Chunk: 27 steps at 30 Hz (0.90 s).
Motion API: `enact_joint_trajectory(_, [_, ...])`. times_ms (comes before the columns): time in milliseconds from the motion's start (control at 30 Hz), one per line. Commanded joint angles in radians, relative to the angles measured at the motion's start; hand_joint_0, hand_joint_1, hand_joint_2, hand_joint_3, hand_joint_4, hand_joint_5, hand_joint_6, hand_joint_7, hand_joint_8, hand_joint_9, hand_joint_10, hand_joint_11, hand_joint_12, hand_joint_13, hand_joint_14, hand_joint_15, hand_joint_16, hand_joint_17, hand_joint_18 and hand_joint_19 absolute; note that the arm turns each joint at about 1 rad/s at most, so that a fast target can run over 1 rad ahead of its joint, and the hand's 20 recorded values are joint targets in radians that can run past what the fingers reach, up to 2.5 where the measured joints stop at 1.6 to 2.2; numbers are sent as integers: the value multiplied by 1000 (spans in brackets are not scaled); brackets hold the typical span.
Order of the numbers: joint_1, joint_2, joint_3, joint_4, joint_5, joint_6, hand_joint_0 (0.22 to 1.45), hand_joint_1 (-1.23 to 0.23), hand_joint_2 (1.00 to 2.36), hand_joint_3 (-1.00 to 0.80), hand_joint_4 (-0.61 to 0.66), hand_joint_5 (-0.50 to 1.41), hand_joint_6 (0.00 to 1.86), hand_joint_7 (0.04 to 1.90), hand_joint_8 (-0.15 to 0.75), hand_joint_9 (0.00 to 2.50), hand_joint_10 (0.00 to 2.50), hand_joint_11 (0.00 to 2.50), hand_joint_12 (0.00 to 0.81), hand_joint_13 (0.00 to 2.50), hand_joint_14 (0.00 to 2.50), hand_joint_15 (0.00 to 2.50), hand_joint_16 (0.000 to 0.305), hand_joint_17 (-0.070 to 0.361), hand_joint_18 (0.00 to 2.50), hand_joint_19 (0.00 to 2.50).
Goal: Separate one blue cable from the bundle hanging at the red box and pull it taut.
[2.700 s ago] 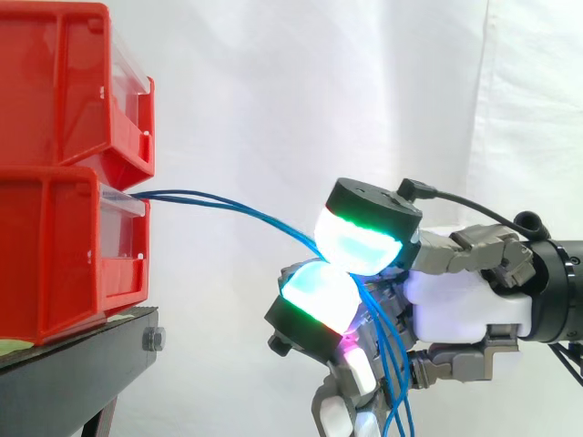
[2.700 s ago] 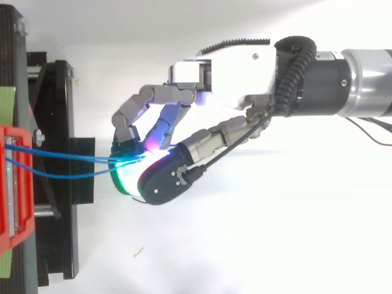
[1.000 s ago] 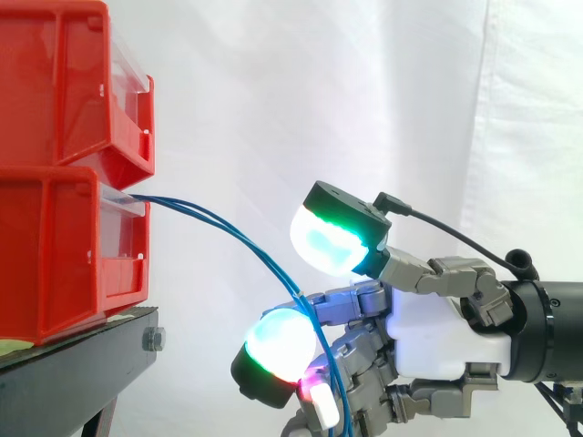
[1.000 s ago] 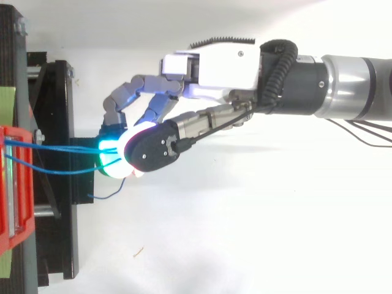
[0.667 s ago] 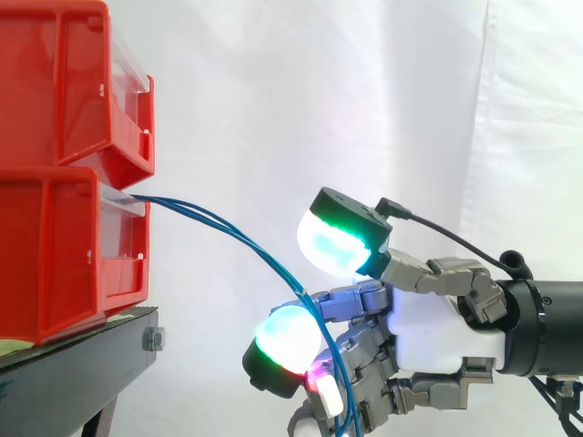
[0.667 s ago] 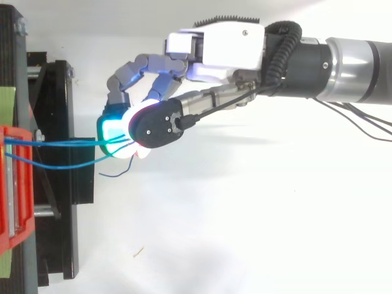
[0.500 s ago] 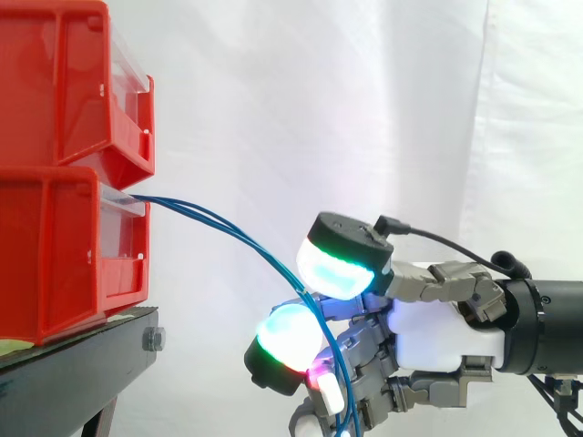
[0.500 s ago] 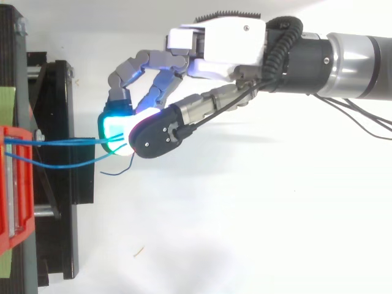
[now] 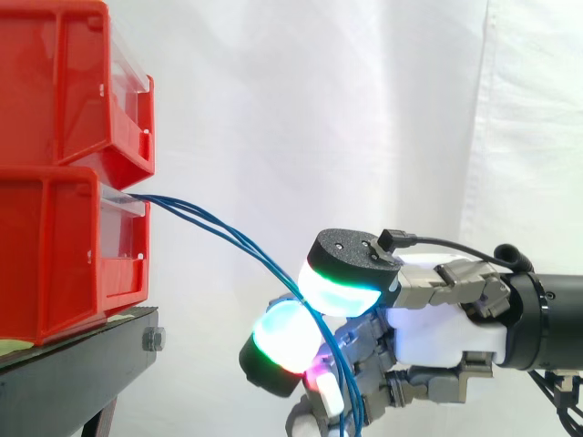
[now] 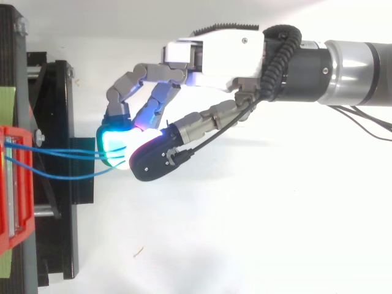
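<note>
Hand [image 10: 220,55] pinches several blue cables [image 10: 86,154] near the red box [image 9: 64,246]. Shed all but one strand, then pull straight back.

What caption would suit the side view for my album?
Robot hand pinches blue cables that slope down from the lower red bin.

I can read no text, number, label or sign here. The red bins [image 9: 55,228] have plain fronts, the black stand [image 10: 58,184] is bare, and the pale green strip [image 10: 5,104] at its edge has no print I can make out. My own hand [image 10: 226,52] has no legible marking.
</note>
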Motion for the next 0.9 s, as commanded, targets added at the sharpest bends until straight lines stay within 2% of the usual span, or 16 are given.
enact_joint_trajectory(0, [2,8,11,-1,-4,-1,639,-699,1011,-273,222,-207,880,956,366,908,13,674,400,909,15,445,49,111,882,436])
enact_joint_trajectory(67, [3,19,17,-13,-16,-1,638,-704,1012,-272,207,-207,886,962,361,911,11,688,401,912,15,450,49,110,881,437])
enact_joint_trajectory(133, [5,23,19,-21,-17,-3,645,-730,1014,-227,155,-209,895,998,361,913,14,727,398,912,14,449,48,108,885,436])
enact_joint_trajectory(267, [8,37,19,-59,-17,-3,666,-800,1016,-160,145,-215,925,1009,354,925,14,789,394,925,15,461,48,107,894,434])
enact_joint_trajectory(367, [11,46,19,-119,-19,-4,686,-814,1016,-213,149,-217,928,997,350,929,17,811,389,924,15,472,46,104,895,429])
enact_joint_trajectory(467, [12,46,19,-147,-20,-3,709,-839,1014,-282,152,-217,930,990,354,929,14,819,391,938,17,478,46,103,902,420])
enact_joint_trajectory(567, [14,46,19,-158,-20,-3,741,-870,1009,-373,168,-214,935,1035,353,942,15,825,388,942,16,476,45,102,912,400])
enact_joint_trajectory(667, [14,46,19,-158,-20,-3,770,-883,1004,-436,161,-210,937,1000,358,950,15,838,385,945,18,473,45,102,910,398])
enact_joint_trajectory(867, [14,46,19,-158,-20,2,773,-904,1000,-500,169,-197,928,1020,358,966,16,849,382,952,16,482,44,99,914,391])
